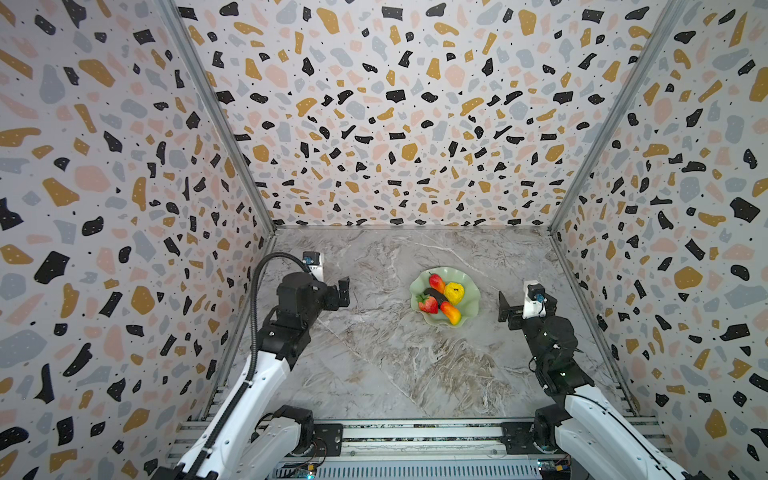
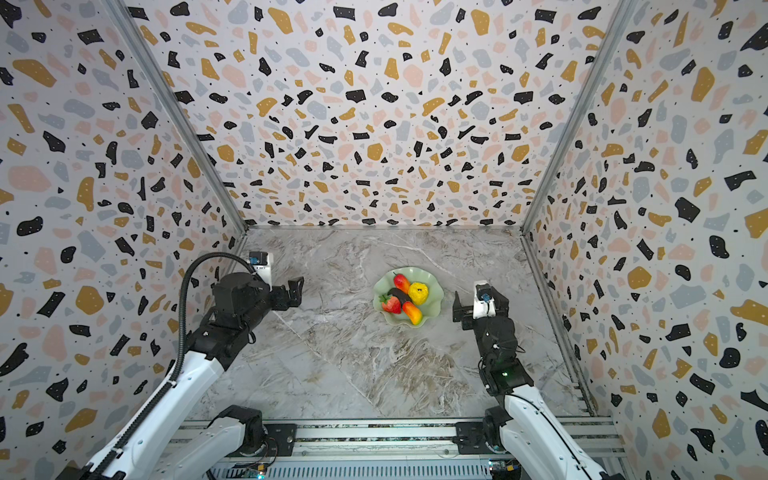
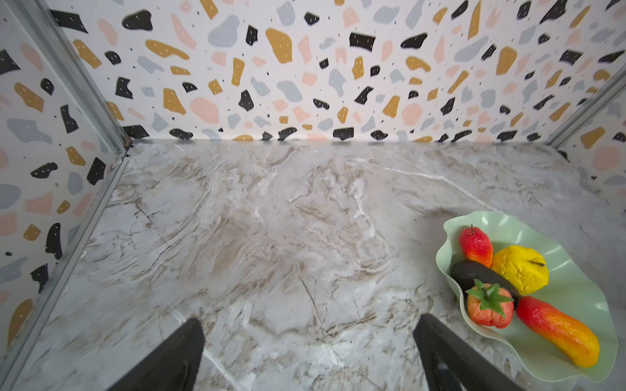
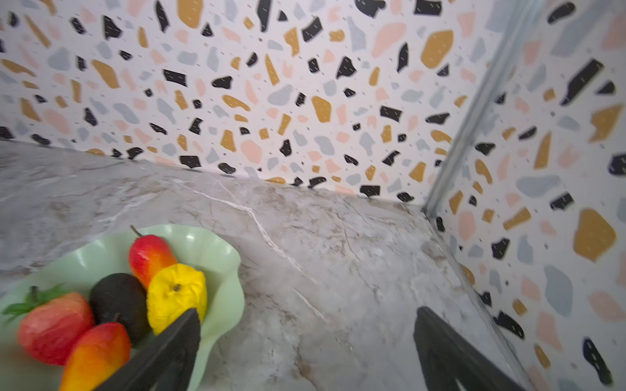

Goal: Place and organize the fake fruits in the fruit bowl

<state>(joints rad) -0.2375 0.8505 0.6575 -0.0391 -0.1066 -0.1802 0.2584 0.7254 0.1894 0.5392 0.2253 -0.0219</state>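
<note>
"Where did the fruit bowl (image 1: 469,305) stand?"

"On the marble table (image 1: 374,374), a little right of centre in the lower half of the frame in both top views. All five fake fruits (image 1: 454,292) lay inside it."

"How were they arranged?"

"The dark oval (image 1: 434,294) lay in the middle, with the yellow fruit (image 2: 417,292) touching it on the right. The upper red-to-yellow piece (image 1: 436,281) lay toward the top of the bowl. The lower red-to-yellow piece (image 1: 451,312) lay toward the bottom, its yellow tip close to the rim. The strawberry (image 1: 429,304) sat at the lower left against the dark oval, green cap pointing left."

"And the hands?"

"The left hand (image 1: 341,295) hung left of the bowl, well apart from it. Its fingers were spread, and the left wrist view showed only bare table between them. The right hand (image 1: 508,311) hovered just right of the bowl, near the rim, fingers wide apart and holding nothing. In the right wrist view one of its fingers (image 4: 183,338) crossed in front of the yellow fruit. I couldn't tell whether it touched."
</note>
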